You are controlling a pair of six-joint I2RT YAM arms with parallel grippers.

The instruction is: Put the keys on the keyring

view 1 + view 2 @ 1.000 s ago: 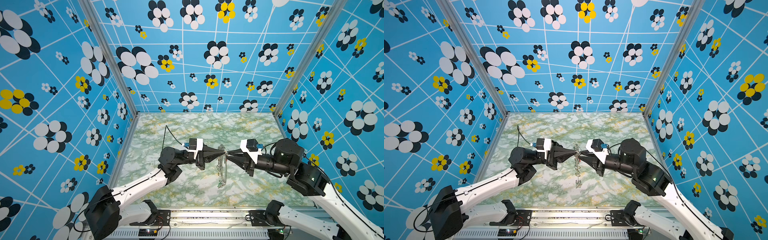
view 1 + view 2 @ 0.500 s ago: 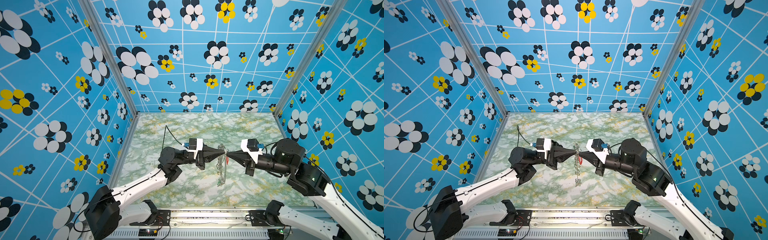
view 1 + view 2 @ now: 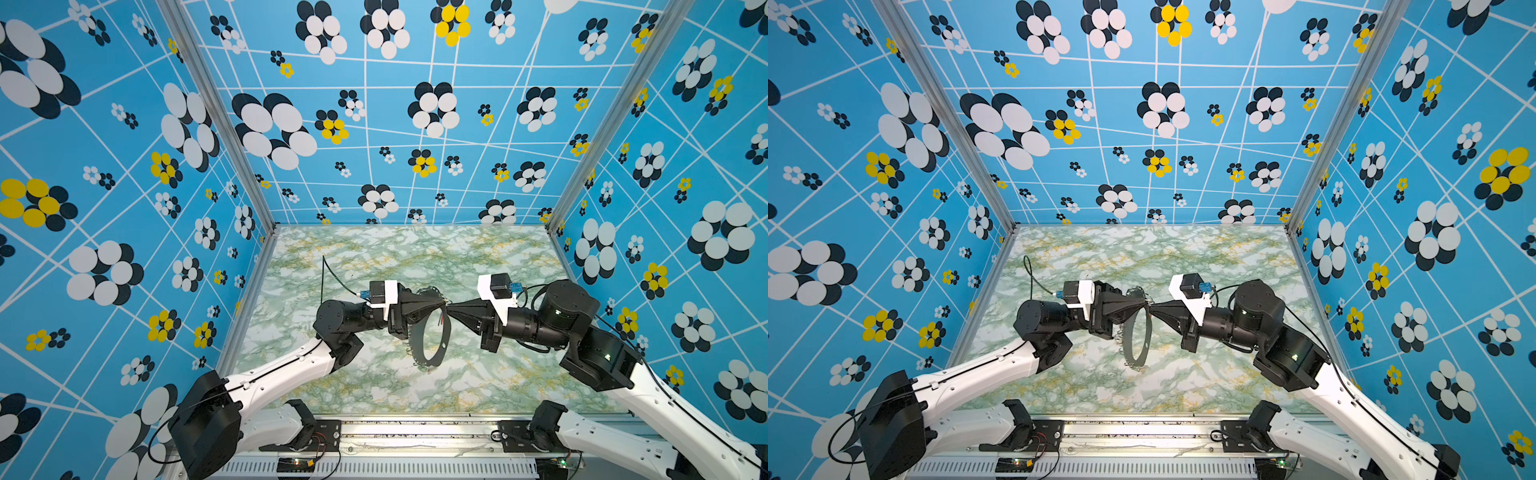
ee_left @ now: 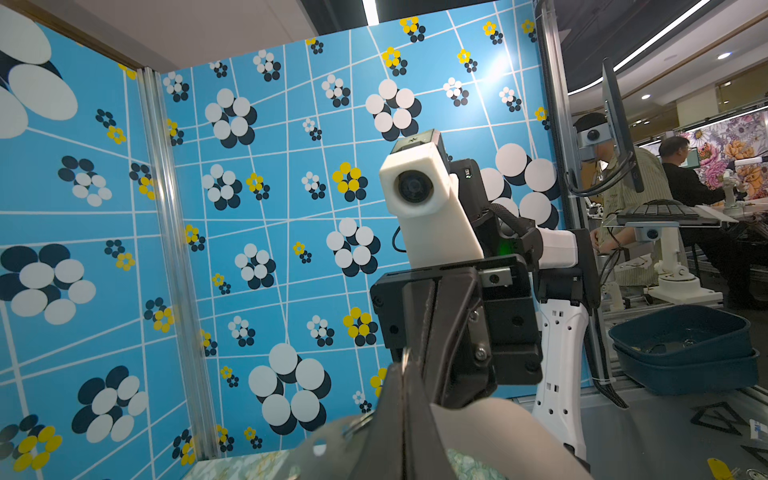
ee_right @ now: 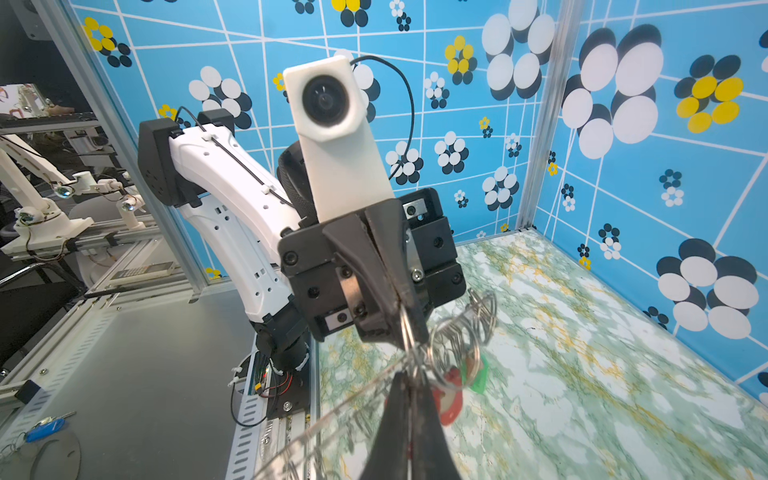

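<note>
The left end effector (image 3: 443, 302) is closed on the top edge of the grey keyring (image 3: 430, 360); the keyring hangs down over the middle of the tabletop (image 3: 374, 257); the right end effector (image 3: 450, 310) is closed too, tip to tip with it, among small silver rings (image 5: 453, 336); a red key tag (image 5: 451, 401) and a green key tag (image 5: 478, 380) dangle there.

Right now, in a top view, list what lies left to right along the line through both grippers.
Left camera → left gripper → right gripper → right camera.
</note>
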